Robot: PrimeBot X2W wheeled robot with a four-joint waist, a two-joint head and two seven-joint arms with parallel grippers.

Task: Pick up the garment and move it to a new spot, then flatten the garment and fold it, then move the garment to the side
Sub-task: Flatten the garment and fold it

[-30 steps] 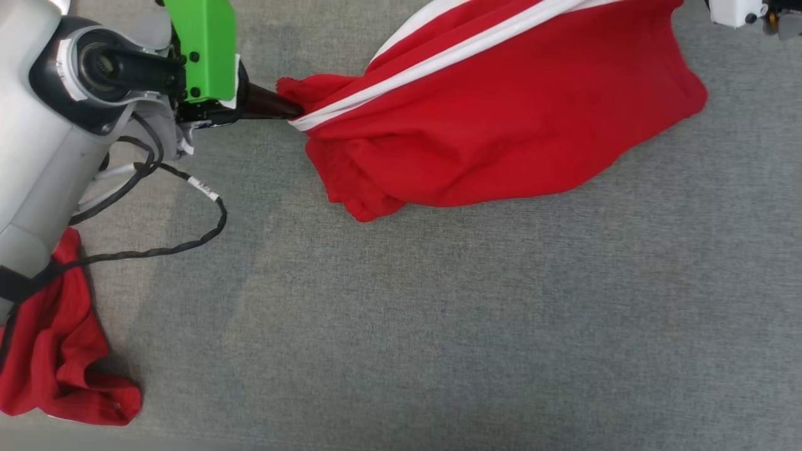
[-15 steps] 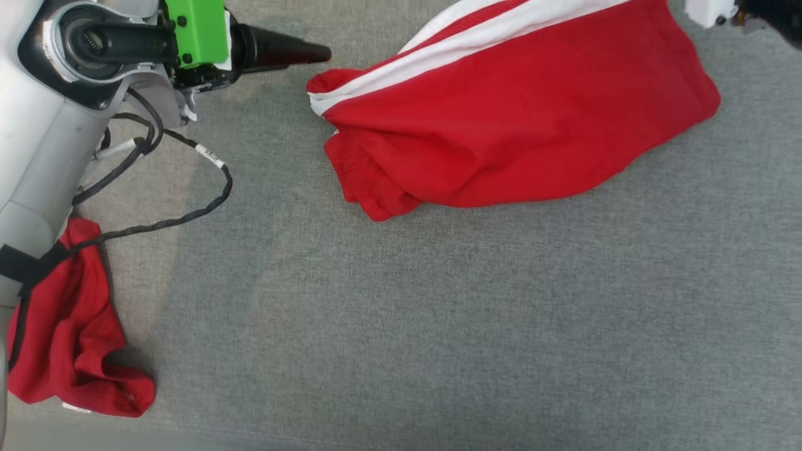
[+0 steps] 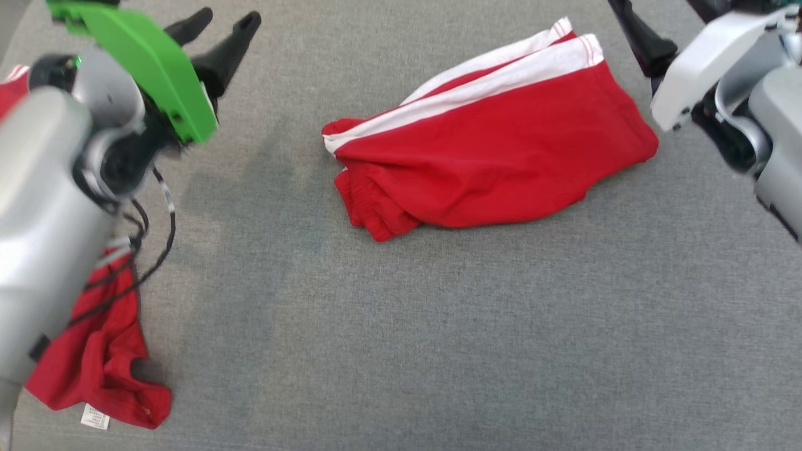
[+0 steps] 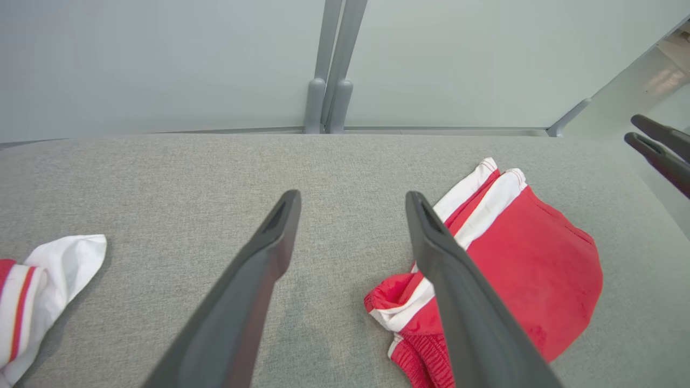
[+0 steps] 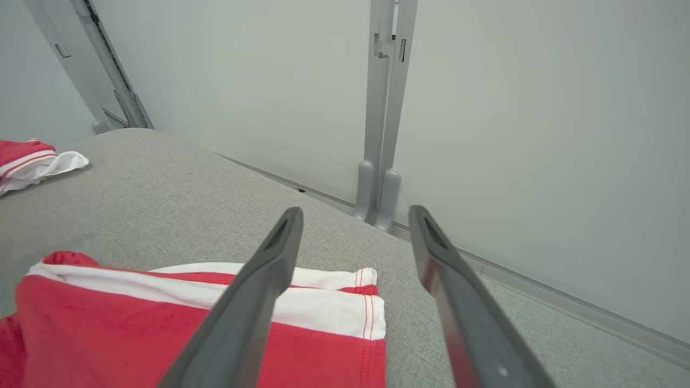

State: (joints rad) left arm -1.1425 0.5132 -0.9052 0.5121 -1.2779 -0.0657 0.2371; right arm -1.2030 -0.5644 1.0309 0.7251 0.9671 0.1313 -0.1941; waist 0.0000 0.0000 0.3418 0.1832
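The garment (image 3: 495, 156) is a pair of red shorts with white side stripes, lying folded and slightly rumpled on the grey cloth table (image 3: 438, 326). Its waistband end points left and its hem end right. My left gripper (image 3: 227, 22) hovers open to the garment's upper left, apart from it; in the left wrist view its fingers (image 4: 269, 253) spread wide, and the garment (image 4: 539, 269) lies to their right. My right gripper (image 5: 356, 215) is open above the hem corner (image 5: 366, 302), holding nothing. One of its dark fingers (image 3: 642, 37) sits at the head view's top right.
A second red garment (image 3: 94, 369) with a white tag lies at the table's lower left under my left arm. A red-and-white striped cloth (image 4: 38, 291) lies at the far left. Grey wall panels and a post (image 5: 380, 161) stand right behind the table's far edge.
My left gripper let go of the garment's left corner, drew away and opened. The garment settled flat on the table. The head camera shifted, and my right arm came further into view.
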